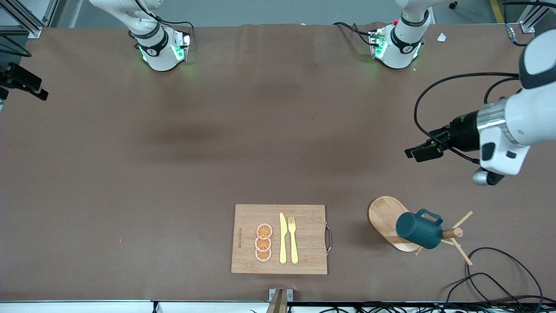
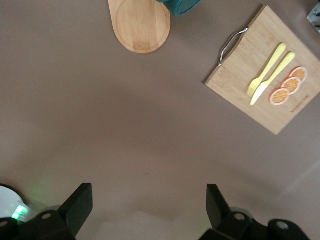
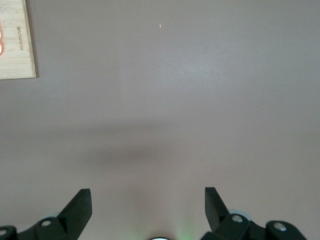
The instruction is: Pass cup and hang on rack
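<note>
The cup [image 1: 418, 230] hangs on the rack [image 1: 388, 221], apart from the spread, empty left tool [image 2: 146, 207]; right tool [image 3: 147, 207] likewise spread.

— What do I get from the front view?
— High, facing the arms' bases, whole table [image 1: 130, 174].
— And my wrist views?
— Both look down; they share the cutting board [image 2: 260, 70].

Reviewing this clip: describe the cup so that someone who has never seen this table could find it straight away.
Start at the bamboo cutting board near the front camera, then look toward the left arm's end of the table to the wooden rack with its oval base. The cup hangs tilted on that rack's pegs. It is the only dark teal, ribbed thing there, with a small loop handle.
</note>
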